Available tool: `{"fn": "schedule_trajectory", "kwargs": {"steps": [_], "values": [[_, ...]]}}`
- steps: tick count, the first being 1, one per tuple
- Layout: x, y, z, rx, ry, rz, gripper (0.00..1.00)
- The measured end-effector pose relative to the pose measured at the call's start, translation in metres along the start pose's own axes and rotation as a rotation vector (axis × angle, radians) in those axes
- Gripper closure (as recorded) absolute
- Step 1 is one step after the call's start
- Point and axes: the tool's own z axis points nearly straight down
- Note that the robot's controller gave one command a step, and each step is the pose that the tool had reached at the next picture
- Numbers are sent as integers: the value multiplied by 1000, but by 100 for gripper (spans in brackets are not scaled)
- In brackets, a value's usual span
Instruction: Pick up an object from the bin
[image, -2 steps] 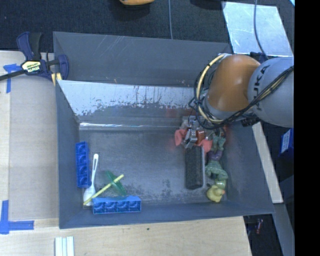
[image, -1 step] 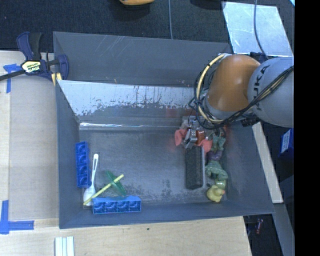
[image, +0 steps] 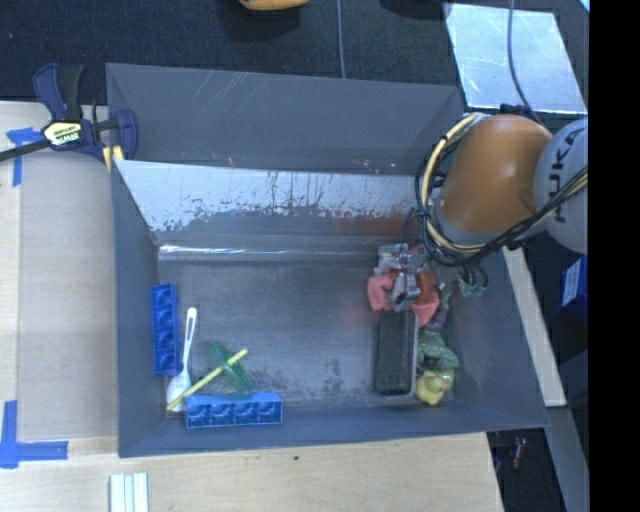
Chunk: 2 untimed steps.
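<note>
Grey metal bin (image: 300, 120) on a pale bench, camera view. Gripper (image: 405, 278) sits low at right, over a pink-red soft thing (image: 381, 292) by a black block (image: 394, 355). Grip state: can't tell. Nothing is visibly lifted, so the pick is judged not yet done.

Count:
- 2 blue strips: left blue strip (image: 163, 328), near blue strip (image: 233, 410)
- 1 white spoon (image: 186, 352)
- 1 yellow stick (image: 210, 376)
- 1 green-yellow toy (image: 436, 370)

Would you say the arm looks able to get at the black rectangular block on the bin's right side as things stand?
Probably yes: the black rectangular block lies uncovered close by the claw, which hangs over a pink lump. Small green and yellow toys crowd its right side.
</note>
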Motion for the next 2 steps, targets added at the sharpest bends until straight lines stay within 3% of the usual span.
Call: {"fn": "schedule_trajectory", "kwargs": {"steps": [1,2], "values": [[-7,18,-62,4,-4,33,100],[-11,41,-127,4,-4,240,100]]}}
